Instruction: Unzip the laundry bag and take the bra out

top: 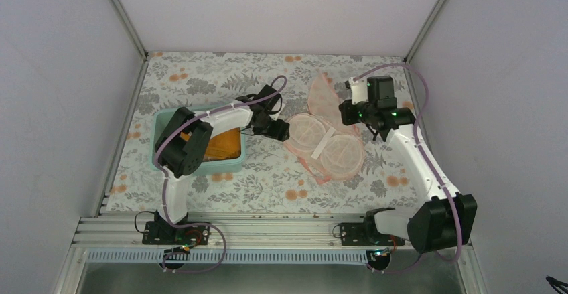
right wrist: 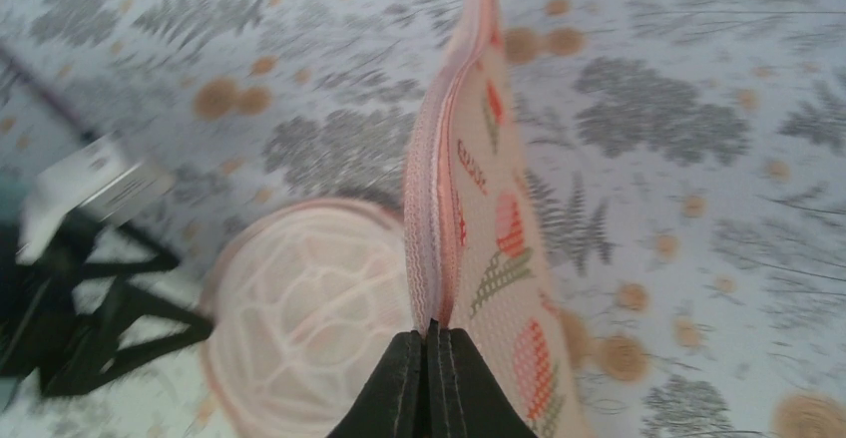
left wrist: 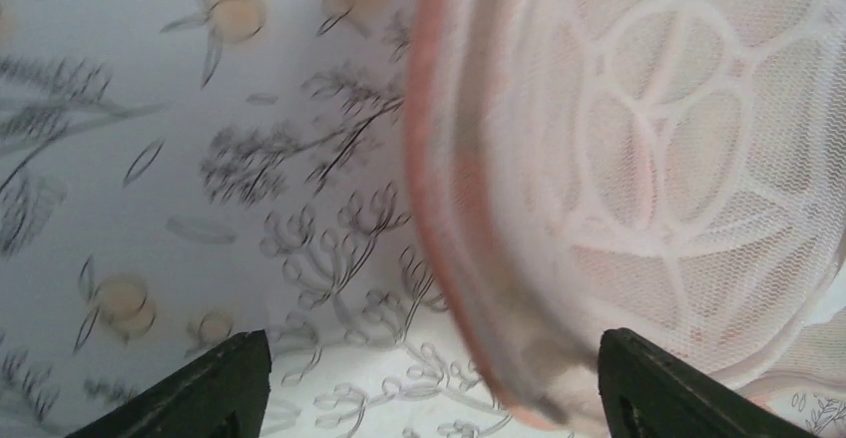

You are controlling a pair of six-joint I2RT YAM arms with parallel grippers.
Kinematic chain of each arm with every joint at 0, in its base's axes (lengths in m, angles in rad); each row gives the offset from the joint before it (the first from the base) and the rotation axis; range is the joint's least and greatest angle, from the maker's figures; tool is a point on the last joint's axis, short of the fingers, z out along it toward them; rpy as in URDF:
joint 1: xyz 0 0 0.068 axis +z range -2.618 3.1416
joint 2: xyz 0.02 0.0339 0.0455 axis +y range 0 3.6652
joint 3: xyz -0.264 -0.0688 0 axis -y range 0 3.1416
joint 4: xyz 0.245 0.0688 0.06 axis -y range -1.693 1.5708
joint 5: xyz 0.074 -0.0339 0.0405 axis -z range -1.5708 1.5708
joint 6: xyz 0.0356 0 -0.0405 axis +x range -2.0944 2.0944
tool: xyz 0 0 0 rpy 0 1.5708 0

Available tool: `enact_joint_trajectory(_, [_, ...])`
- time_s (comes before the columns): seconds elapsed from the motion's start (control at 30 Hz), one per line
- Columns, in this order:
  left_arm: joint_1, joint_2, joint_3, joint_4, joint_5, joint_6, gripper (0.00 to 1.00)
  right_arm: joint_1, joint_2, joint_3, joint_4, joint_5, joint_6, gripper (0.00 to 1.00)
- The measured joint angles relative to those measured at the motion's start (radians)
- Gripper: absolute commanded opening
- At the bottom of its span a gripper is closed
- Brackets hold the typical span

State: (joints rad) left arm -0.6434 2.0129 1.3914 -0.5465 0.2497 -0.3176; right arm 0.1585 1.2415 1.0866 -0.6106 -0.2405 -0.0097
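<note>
The laundry bag (top: 326,149) lies open at mid-table, its two round inner cups showing. My right gripper (top: 346,113) is shut on the edge of the bag's floral mesh flap (right wrist: 486,159) and holds it upright; in the right wrist view the jaws (right wrist: 431,336) pinch the pink zip trim. My left gripper (top: 280,130) is open and empty just left of the bag; its wrist view shows the wide-apart fingers (left wrist: 434,363) at the bag's pink rim (left wrist: 444,219). The mustard-orange bra (top: 222,145) lies in the teal tub (top: 231,167), partly hidden by the left arm.
The floral tablecloth (top: 201,80) covers the table. Grey walls close it in at the left, back and right. The left arm (top: 191,136) reaches over the tub. The left gripper shows as a dark shape in the right wrist view (right wrist: 90,308).
</note>
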Motion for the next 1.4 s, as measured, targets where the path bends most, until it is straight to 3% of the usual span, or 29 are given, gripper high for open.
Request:
enact_joint_trajectory(0.13, [0.000,0.037,0.036,0.005,0.032,0.020,0.62,0.053,0.001,0.000,-0.048,0.000,-0.029,0.04])
enact_joint_trajectory(0.2, [0.000,0.051,0.042,0.005,0.047,0.027,0.42,0.071,0.001,-0.003,-0.061,0.000,-0.044,0.04])
enact_joint_trajectory(0.27, [0.000,0.065,0.057,0.001,0.067,0.041,0.14,0.099,0.001,-0.008,-0.067,0.000,-0.063,0.04])
enact_joint_trajectory(0.3, [0.001,0.073,0.065,-0.002,0.076,0.043,0.05,0.125,-0.001,-0.014,-0.067,0.002,-0.075,0.04])
enact_joint_trajectory(0.33, [0.004,0.080,0.074,-0.003,0.081,0.047,0.03,0.151,-0.003,-0.020,-0.068,0.001,-0.088,0.04])
enact_joint_trajectory(0.7, [0.127,0.165,0.217,-0.023,0.092,0.094,0.02,0.429,-0.105,-0.083,-0.144,-0.038,-0.298,0.03])
enact_joint_trajectory(1.0, [0.180,0.199,0.254,-0.027,0.119,0.101,0.02,0.672,0.079,-0.123,-0.162,0.046,-0.368,0.04])
enact_joint_trajectory(1.4, [0.175,0.199,0.254,-0.027,0.127,0.101,0.03,0.719,0.251,-0.126,-0.133,0.080,-0.375,0.06])
